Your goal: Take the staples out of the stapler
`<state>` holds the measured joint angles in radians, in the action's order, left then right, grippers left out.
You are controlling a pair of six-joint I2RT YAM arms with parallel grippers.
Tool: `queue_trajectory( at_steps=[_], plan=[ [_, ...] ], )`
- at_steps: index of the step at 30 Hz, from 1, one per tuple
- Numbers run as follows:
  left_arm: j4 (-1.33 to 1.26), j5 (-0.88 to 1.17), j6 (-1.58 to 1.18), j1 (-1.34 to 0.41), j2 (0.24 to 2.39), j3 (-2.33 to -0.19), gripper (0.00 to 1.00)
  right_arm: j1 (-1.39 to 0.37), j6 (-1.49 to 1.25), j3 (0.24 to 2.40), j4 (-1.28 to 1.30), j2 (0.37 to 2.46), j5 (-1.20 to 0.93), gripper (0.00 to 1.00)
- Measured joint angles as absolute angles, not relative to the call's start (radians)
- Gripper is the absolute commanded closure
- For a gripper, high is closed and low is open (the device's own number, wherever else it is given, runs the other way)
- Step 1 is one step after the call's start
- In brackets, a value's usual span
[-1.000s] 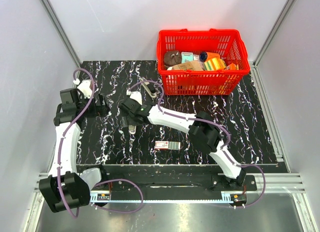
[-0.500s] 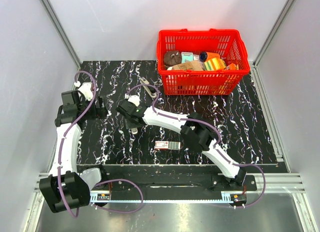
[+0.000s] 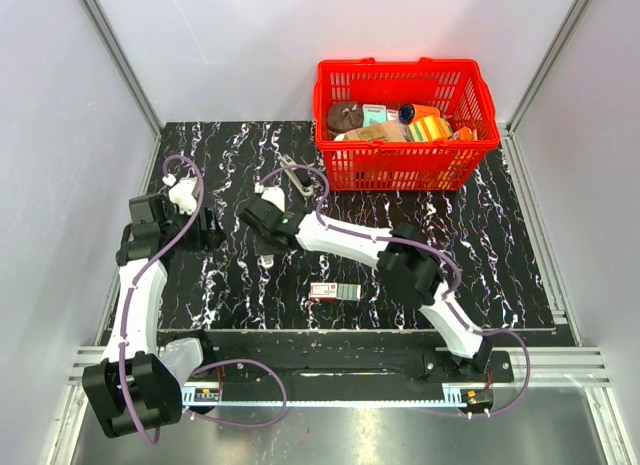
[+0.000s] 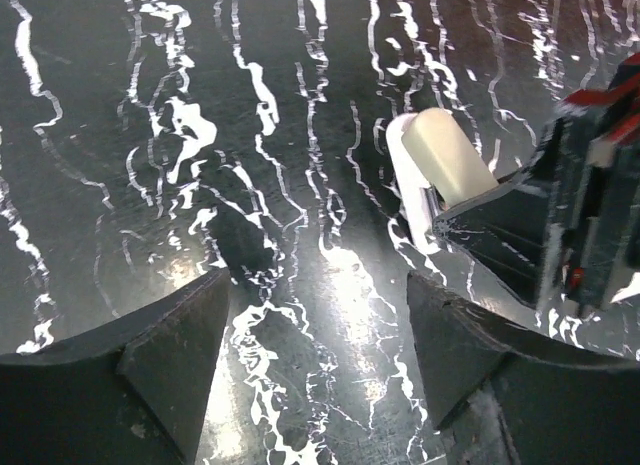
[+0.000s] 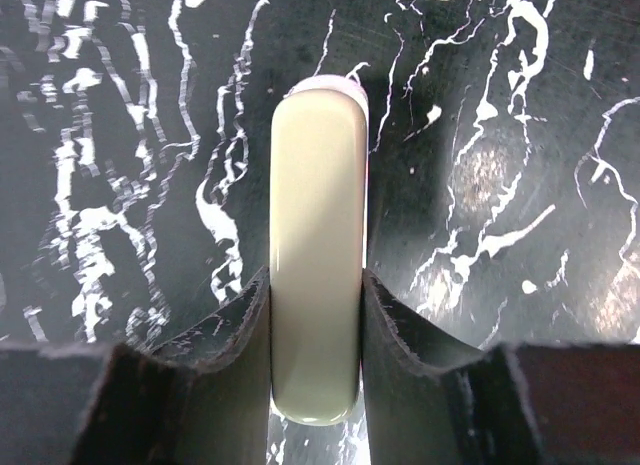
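The stapler [image 5: 318,245], slim with a pale cream top, lies on the black marbled table [image 3: 480,245]. My right gripper [image 5: 316,290] is shut on it, both fingers pressing its long sides near one end. From above, only a small pale tip of the stapler [image 3: 265,258] shows under the right gripper [image 3: 264,243]. My left gripper [image 3: 207,232] hangs just left of it, apart from it. In the left wrist view, the left gripper [image 4: 315,305] is open over bare table. The stapler's end [image 4: 445,155] shows at the upper right, in the right gripper's dark fingers [image 4: 500,235].
A small flat red-and-white box [image 3: 333,291] lies near the table's front edge. A small metal tool [image 3: 293,173] lies behind the right gripper. A red basket [image 3: 405,165] full of items stands at the back right.
The right gripper has closed onto the stapler. The left arm has shifted right, toward the stapler, and its jaws have narrowed a little.
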<state>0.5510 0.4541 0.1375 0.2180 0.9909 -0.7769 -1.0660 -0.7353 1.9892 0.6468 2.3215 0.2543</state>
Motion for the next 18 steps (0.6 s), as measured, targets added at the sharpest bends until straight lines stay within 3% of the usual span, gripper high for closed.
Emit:
queue_trajectory(
  at_steps=[9, 18],
  plan=[
    [0.542, 0.607, 0.289, 0.203, 1.024, -0.773, 0.23, -1.063, -0.817, 1.766, 0.427, 2.053, 0.195, 1.00],
    [0.622, 0.646, 0.520, 0.179, 1.197, -0.775, 0.12, -1.059, -0.873, 1.686, 0.317, 1.992, 0.114, 1.00]
  ],
)
